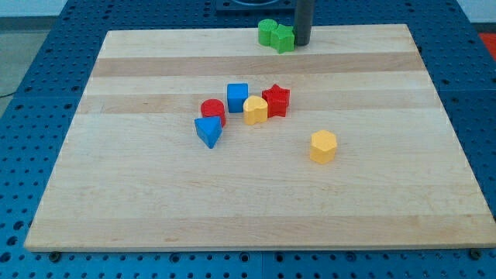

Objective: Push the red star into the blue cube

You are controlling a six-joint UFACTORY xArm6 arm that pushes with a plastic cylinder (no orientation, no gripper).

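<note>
The red star (276, 100) sits near the board's middle, just right of a yellow block (255, 110) that touches it. The blue cube (237, 97) stands left of the yellow block, so the yellow block lies between star and cube at the front. My tip (303, 43) is at the view's top edge of the board, far above the star, right beside two green blocks (276, 35).
A red cylinder (213, 111) and a blue triangular block (208, 132) sit left and below the blue cube. A yellow hexagonal block (323, 146) lies alone to the lower right. The wooden board (116, 201) rests on a blue perforated table.
</note>
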